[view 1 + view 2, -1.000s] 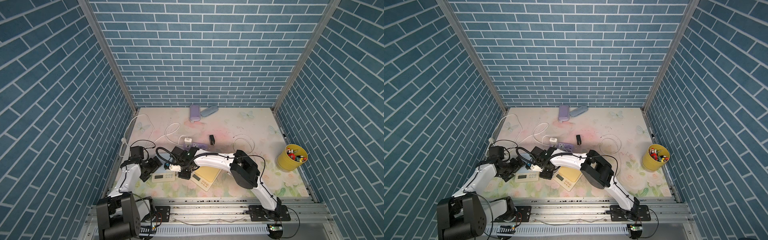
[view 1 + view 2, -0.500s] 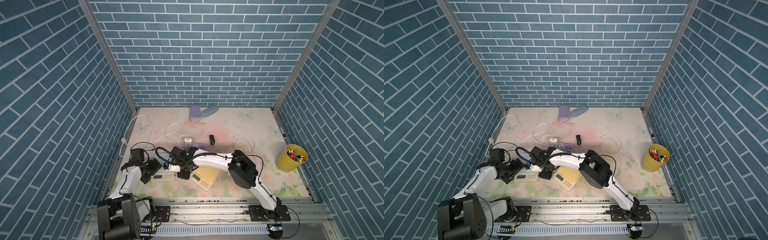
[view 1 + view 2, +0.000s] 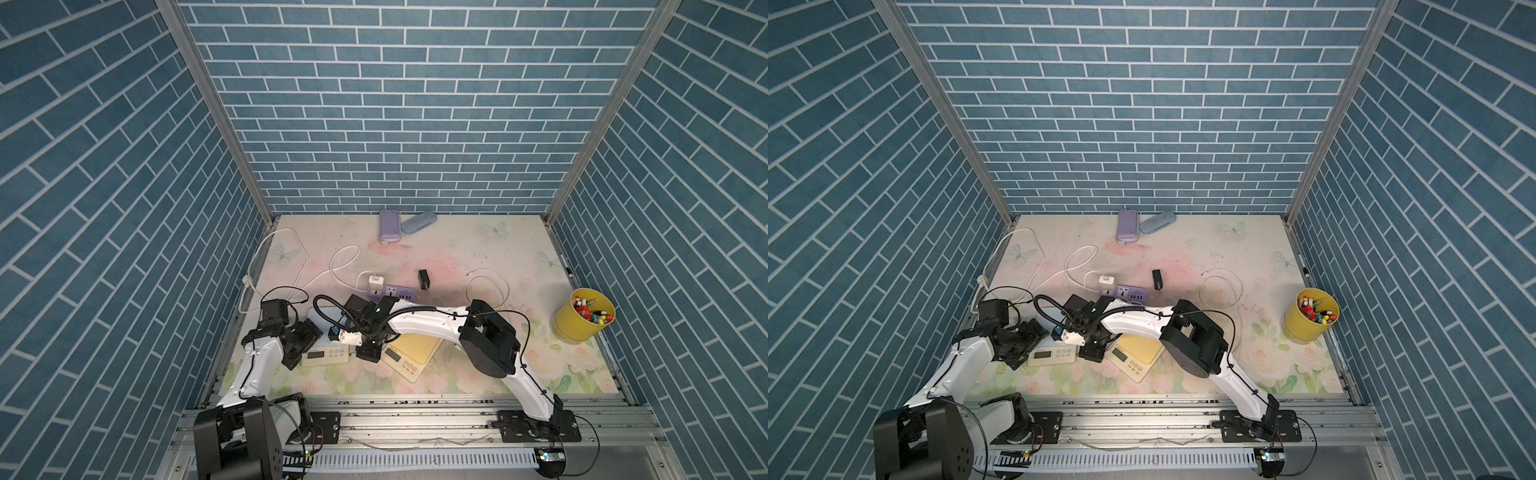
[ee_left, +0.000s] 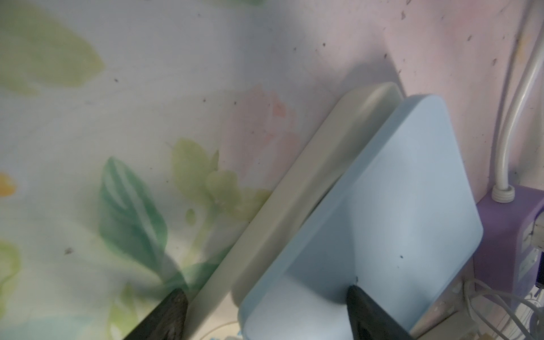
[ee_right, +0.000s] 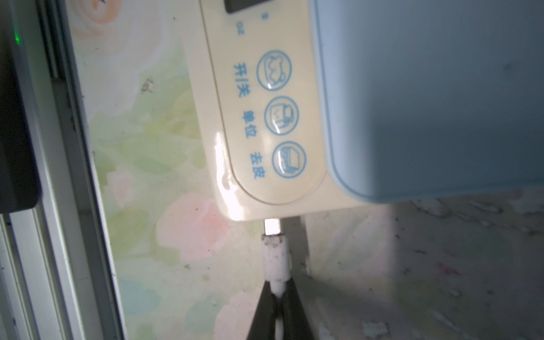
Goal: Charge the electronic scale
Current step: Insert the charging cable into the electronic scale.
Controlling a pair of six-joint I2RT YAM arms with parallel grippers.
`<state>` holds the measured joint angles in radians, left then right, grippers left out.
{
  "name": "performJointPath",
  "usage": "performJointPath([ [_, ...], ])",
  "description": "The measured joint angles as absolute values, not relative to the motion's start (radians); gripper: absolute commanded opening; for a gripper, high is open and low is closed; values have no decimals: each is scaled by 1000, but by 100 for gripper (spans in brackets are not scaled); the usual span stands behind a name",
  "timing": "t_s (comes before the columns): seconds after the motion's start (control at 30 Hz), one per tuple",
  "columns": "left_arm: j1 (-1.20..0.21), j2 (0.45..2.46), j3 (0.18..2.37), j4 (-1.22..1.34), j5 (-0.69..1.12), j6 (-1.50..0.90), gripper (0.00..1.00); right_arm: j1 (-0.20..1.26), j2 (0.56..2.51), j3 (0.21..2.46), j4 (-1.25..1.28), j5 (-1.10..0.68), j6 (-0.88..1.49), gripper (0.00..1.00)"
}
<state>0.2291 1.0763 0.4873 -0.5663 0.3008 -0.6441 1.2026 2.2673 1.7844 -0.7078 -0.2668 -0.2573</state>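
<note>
1. The scale [image 3: 327,355], cream with a pale blue weighing plate, lay near the front left of the flowered table [image 3: 457,249]. A second, yellow scale [image 3: 413,351] sat just beside it.
2. The right claw [image 5: 278,287] was pinched tight on a white cable [image 5: 279,326], just behind its plug [image 5: 275,253].
3. The plug's metal tip met the cream edge of the scale, at the end of its row of three round buttons [image 5: 281,113]. A short piece of the metal still showed outside the socket, so the plug was not fully in.
4. The left claw [image 4: 265,318] stood wide, straddling a corner of the scale. One finger [image 4: 164,315] was down beside the cream base and the other [image 4: 374,315] lay over the blue plate.
5. In both top views the two arms met low over the scale from either side.
6. A purple power strip [image 3: 392,294] lay just behind the scale, with a white charger block [image 3: 375,284] plugged into its left end.
7. A yellow cup [image 3: 584,322] of pens stood well apart at the right edge.
</note>
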Motion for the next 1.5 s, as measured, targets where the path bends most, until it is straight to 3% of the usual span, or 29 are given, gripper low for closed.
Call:
performJointPath([
  [1.5,229,1044,461,-544,305,-667,82,1163,2308,1840,-717,-326,-224,0],
])
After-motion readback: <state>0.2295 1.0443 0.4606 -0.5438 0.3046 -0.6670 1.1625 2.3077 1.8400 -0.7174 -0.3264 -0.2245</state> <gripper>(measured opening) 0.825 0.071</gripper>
